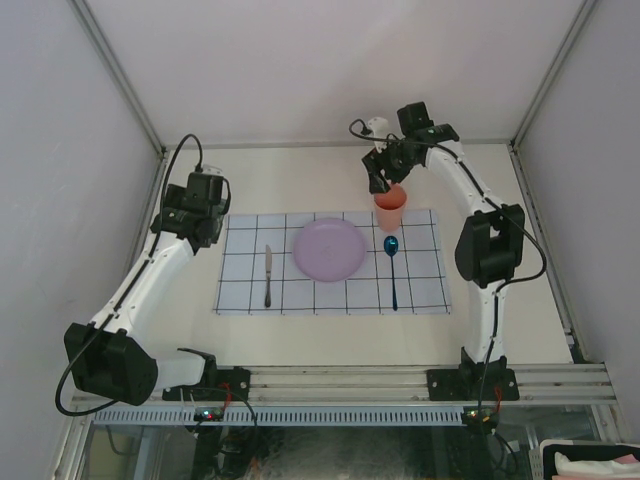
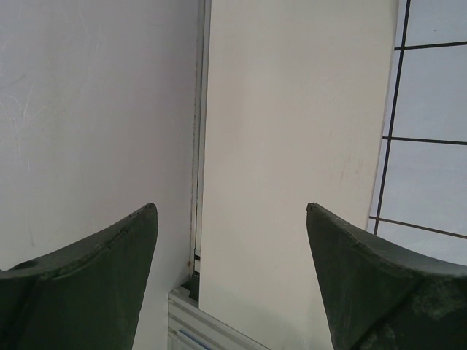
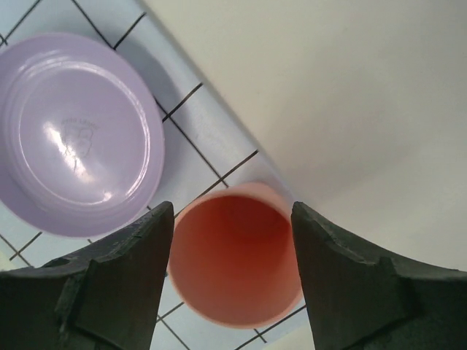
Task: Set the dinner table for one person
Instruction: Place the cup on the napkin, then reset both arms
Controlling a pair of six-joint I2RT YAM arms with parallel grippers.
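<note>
Off-white and matte, the surface (image 1: 300, 180) fills the floor of the enclosure. White walls (image 1: 60, 120) stand on three sides, and an aluminium rail (image 1: 350, 380) runs along the near edge where both arm bases are bolted. On its middle lies a pale blue mat (image 1: 240, 290) with a dark grid. The right arm arches over the mat's far right corner, and its wrist hangs over the cup (image 1: 391, 208), hiding part of it from above. The left arm runs up the left side, its wrist just beside the mat's far left corner and near the left wall.

Counted: one mat, one plate (image 1: 329, 249), one knife (image 1: 268, 274), one spoon (image 1: 392, 268), one cup. The lilac plate sits at the mat's centre. The knife lies left of it and the blue spoon right of it, both lengthwise toward the arms and apart from the plate. The salmon cup stands upright on the mat's far right part, beyond the spoon's bowl.

The cup's inside shows bare to its bottom in the right wrist view, and the plate's face is bare and glossy.

The right gripper (image 3: 232, 208) is spread, one finger on each side of the cup's rim; whether they touch it I cannot tell. The left gripper (image 2: 230, 208) is spread wide with nothing between its fingers, over bare surface between the left wall and the mat's edge.
</note>
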